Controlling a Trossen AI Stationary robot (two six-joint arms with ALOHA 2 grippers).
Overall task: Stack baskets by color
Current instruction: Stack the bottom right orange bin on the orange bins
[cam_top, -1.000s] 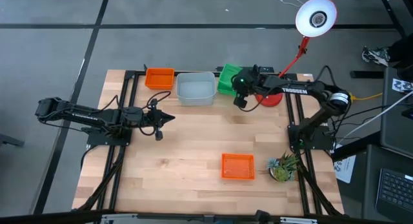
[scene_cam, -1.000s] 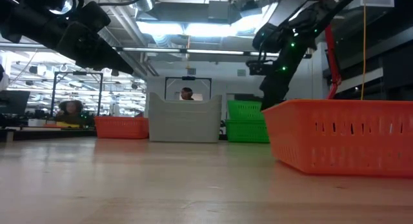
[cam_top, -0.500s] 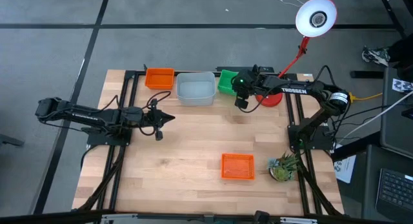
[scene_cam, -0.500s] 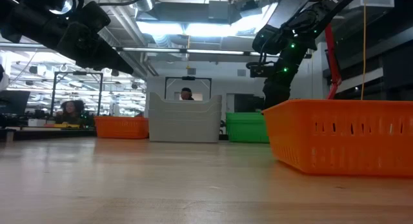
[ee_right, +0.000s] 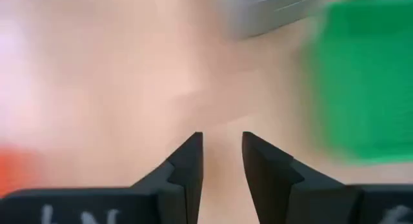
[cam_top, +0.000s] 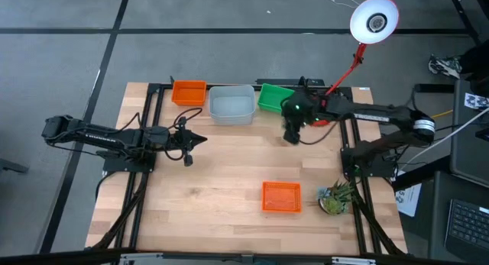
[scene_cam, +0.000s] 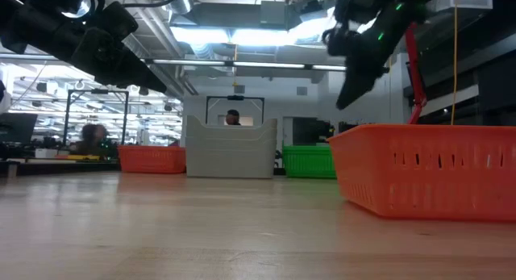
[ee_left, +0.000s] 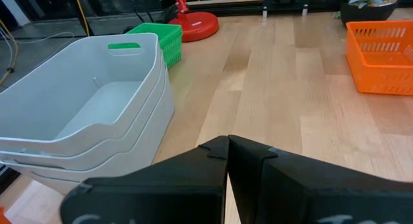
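Along the table's far edge stand an orange basket (cam_top: 189, 92), a nested stack of grey-white baskets (cam_top: 231, 105) (ee_left: 84, 121) and the green baskets (cam_top: 275, 97) (ee_left: 157, 40), each resting on its base. A second orange basket (cam_top: 281, 196) (scene_cam: 427, 171) sits near the front edge. My right gripper (cam_top: 293, 137) (ee_right: 222, 153) hangs open above bare wood, just nearer than the green baskets, with nothing between its fingers. My left gripper (cam_top: 202, 140) (ee_left: 227, 141) is shut and empty at the table's left, pointing toward the middle.
A red desk lamp stands with its round base (cam_top: 321, 116) (ee_left: 193, 24) right of the green baskets, its head (cam_top: 374, 21) high over the far right. A small potted plant (cam_top: 336, 198) sits at the near right. Bare wood lies between the two orange baskets.
My right gripper has come away from the green baskets, rising and swinging toward the table's near edge. The top green basket, raised above the others a second ago, has sunk down into the stack.
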